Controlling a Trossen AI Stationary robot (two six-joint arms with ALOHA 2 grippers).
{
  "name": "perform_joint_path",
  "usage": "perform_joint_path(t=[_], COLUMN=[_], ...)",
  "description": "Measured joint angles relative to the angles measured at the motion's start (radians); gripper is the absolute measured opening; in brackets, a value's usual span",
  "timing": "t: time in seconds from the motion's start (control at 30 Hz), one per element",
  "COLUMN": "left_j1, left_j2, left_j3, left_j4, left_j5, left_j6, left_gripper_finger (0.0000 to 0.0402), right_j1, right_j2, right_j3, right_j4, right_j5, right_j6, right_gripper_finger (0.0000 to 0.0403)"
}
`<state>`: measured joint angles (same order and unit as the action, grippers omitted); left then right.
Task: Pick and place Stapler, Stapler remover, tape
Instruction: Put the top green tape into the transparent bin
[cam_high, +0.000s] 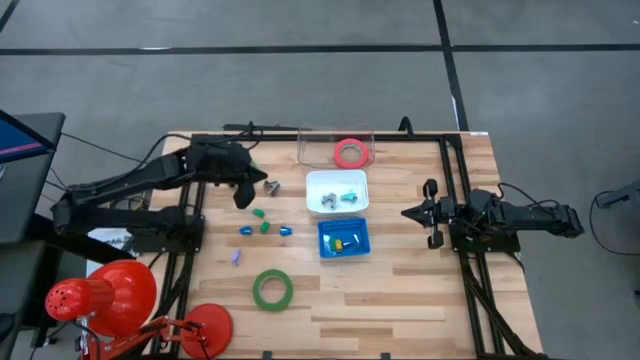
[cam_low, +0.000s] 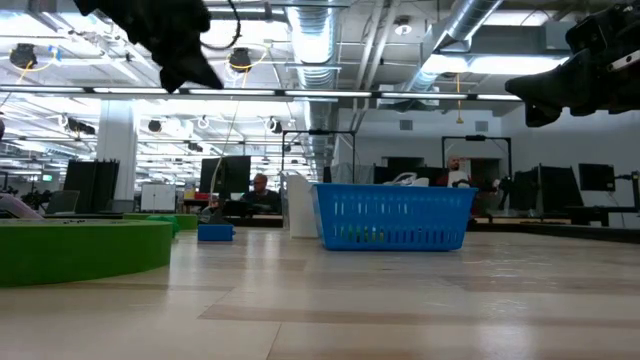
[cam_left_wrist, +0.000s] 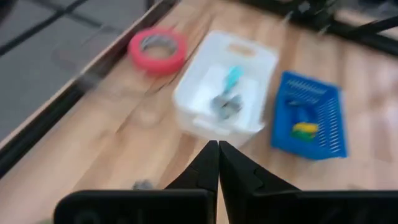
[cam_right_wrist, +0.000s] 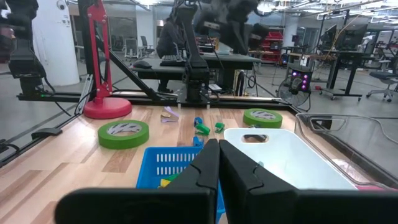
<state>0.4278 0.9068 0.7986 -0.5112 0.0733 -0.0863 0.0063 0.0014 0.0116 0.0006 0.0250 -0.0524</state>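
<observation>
Above the left half of the wooden tabletop (cam_high: 420, 290), the left claw (cam_high: 243, 192) hangs clenched and empty, its two dark fingers (cam_left_wrist: 211, 168) pressed tip to tip. Just beside it lies a small grey metal piece (cam_high: 271, 186), too small to name with certainty. A little farther toward the middle lie tiny blue and green pieces (cam_high: 264, 227), then the white plastic tray (cam_high: 337, 178) with small metal and teal items in it, and the blue mesh basket (cam_high: 343, 240) with a yellow-green thing inside.

The tape lies in three places: a pink-red tape ring (cam_high: 350, 153) inside the clear plastic bin (cam_high: 334, 146) at the far edge, a flat green tape ring (cam_high: 272, 289) on the near part of the tabletop, and a second green tape ring (cam_right_wrist: 262, 116) seen best from the right wrist. These rings look light, stiff and smooth; a pinch across one wall, one finger inside the hole and one outside, should hold better than squeezing the whole width.

The left arm (cam_high: 130, 180) reaches in from the left edge, elbow raised, wrist tipped downward. The right claw (cam_high: 418, 213), likewise clenched and empty, waits at the right side, arm low and level, pointing toward the basket.
</observation>
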Motion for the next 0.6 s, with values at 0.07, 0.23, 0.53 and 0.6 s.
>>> perform_joint_path(t=[0.07, 0.23, 0.53, 0.6], left_j1=[0.024, 0.080, 0.103, 0.103], left_j2=[0.014, 0.044, 0.131, 0.147], left_j3=[0.000, 0.000, 0.000, 0.000], left_j4=[-0.037, -0.135, -0.253, -0.266], left_j5=[-0.011, -0.028, -0.092, -0.092], left_j6=[0.000, 0.000, 0.003, 0.003], left_gripper_finger=[0.0007, 0.0044, 0.0145, 0.0167], right_j1=[0.000, 0.000, 0.000, 0.000], right_j2=[0.000, 0.000, 0.000, 0.000], right_j3=[0.000, 0.000, 0.000, 0.000], right_j4=[0.000, 0.000, 0.000, 0.000], right_j5=[0.000, 0.000, 0.000, 0.000], right_j6=[0.000, 0.000, 0.000, 0.000], right_gripper_finger=[0.0001, 0.0001, 0.0001, 0.0001])
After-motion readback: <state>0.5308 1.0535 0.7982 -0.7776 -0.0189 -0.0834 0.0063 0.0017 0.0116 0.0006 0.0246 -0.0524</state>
